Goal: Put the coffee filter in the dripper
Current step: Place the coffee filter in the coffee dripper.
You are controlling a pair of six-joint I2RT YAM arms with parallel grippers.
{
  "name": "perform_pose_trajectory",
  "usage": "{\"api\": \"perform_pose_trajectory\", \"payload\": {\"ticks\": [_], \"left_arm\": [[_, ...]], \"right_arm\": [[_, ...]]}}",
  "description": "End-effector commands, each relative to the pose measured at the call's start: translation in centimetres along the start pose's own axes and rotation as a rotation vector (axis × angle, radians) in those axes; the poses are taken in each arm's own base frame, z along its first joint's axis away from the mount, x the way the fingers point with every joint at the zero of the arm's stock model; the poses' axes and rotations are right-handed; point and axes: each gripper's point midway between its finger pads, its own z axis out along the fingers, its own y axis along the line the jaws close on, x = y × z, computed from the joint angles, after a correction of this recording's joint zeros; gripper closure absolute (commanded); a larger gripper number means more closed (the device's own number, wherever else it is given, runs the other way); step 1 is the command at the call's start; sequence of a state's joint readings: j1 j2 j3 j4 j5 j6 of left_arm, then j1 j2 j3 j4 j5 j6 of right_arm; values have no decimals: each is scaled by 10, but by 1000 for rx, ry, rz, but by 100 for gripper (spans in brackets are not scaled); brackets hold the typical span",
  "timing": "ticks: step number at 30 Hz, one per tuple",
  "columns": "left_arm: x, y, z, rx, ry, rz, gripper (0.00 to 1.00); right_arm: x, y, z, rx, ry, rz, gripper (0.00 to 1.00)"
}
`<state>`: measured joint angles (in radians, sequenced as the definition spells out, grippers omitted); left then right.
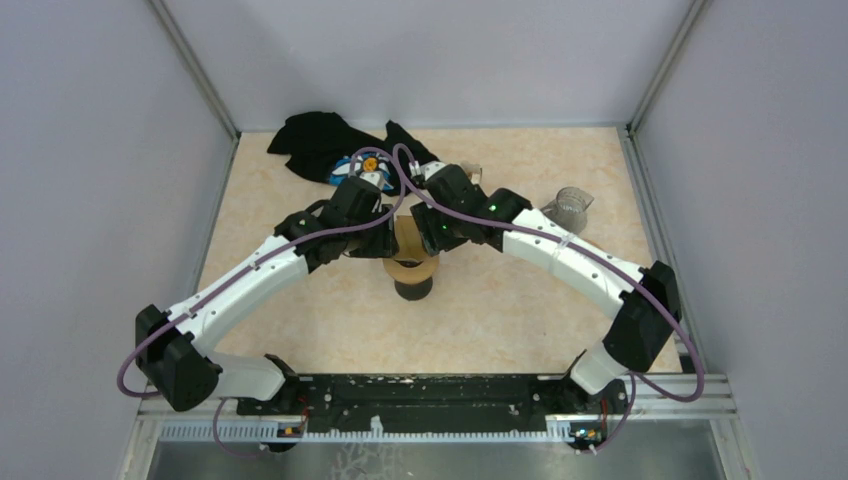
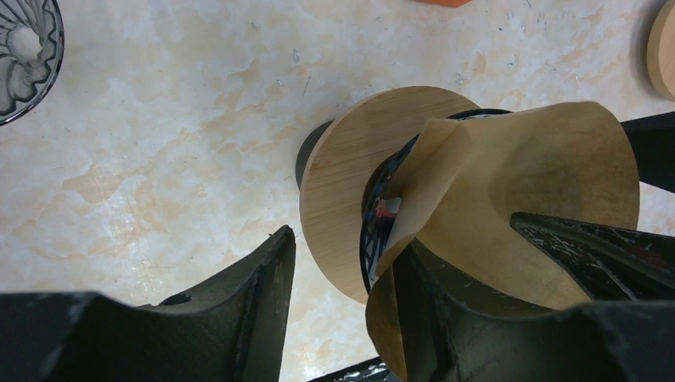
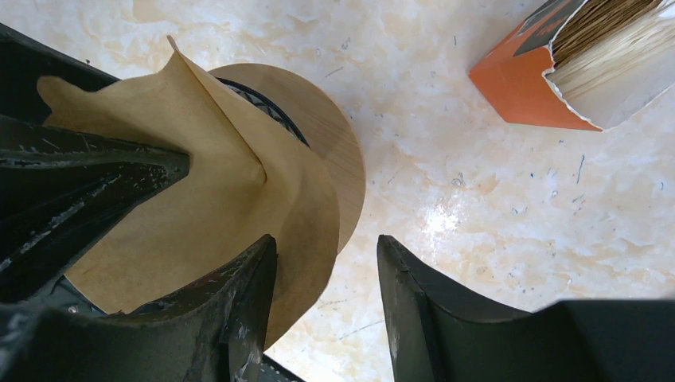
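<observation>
Our left gripper (image 2: 346,243) stands partly open, one finger pressed against the paper filter (image 2: 541,183). Our right gripper (image 3: 326,239) does likewise, clamping nothing. The filter sits spread as a cone over the dripper (image 2: 342,183) on the table (image 2: 159,143).

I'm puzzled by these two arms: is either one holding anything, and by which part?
Nothing looks pinched. One of the left fingers and one of the right fingers press against the paper filter, over the dripper; both pairs stand apart.
</observation>
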<state>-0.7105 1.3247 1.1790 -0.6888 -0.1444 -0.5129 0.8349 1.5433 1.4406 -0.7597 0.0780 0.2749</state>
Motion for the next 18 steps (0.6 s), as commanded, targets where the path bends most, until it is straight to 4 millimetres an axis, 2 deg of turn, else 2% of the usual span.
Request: {"api": "perform_pose_trajectory", "payload": {"ticks": [1, 8, 18], "left_arm": [[-1, 1, 4, 3, -3, 15, 46], [3, 3, 7, -7, 3, 15, 46], [4, 1, 8, 2, 8, 9, 46]], "right_arm": [[-8, -2, 5, 7, -34, -8, 50], [-10, 0, 2, -7, -49, -4, 50], [-30, 6, -21, -49, -134, 6, 49]]}}
